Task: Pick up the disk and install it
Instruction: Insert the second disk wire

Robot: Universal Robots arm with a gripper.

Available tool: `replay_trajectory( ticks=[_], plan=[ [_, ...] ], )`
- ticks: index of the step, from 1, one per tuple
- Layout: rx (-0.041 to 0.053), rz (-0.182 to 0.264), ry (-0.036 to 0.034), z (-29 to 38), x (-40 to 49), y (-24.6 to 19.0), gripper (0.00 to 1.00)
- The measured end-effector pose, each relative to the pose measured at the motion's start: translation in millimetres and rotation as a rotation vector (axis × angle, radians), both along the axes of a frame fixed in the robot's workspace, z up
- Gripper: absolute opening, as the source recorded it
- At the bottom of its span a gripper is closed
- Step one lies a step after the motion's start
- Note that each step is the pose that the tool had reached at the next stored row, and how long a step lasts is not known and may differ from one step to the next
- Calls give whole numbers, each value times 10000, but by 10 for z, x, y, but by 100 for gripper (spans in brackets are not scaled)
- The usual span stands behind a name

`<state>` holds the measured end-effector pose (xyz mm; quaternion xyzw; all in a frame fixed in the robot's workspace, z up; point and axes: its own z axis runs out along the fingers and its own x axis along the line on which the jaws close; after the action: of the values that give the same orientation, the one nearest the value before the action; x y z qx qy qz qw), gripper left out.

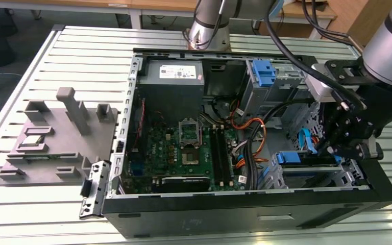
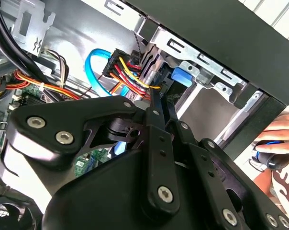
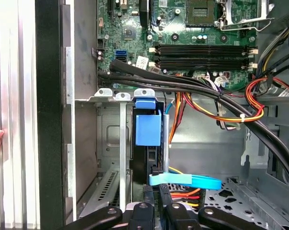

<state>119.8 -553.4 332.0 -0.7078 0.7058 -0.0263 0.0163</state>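
Note:
The disk (image 1: 310,160) sits in the lower drive bay at the exterior view's right end of the open computer case (image 1: 250,212). Its blue side rail faces the motherboard. In the first wrist view the disk (image 3: 147,163) stands edge-on in the bay, with its blue rail tab (image 3: 148,128) on top. My gripper (image 1: 331,152) reaches down inside the case at the disk's end. Its two black fingers (image 3: 161,201) lie close together, shut, with their tips right at the disk's rear edge. In the second wrist view my gripper (image 2: 159,98) points at the blue tab (image 2: 183,76) and the bundle of connectors.
A grey power-supply box (image 1: 175,74) and the green motherboard (image 1: 189,153) fill the case's middle. A bare blue bracket (image 1: 264,74) sits in the upper bay. Coloured cables (image 3: 221,105) and a blue flat cable (image 3: 185,181) crowd the gripper. A person's hand (image 2: 278,134) rests outside the case.

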Motion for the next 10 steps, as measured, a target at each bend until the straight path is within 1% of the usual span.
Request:
replay_trajectory(
  ticks=[10],
  plan=[
    [-2, 4, 2, -12, 0, 0, 16]
  ],
)
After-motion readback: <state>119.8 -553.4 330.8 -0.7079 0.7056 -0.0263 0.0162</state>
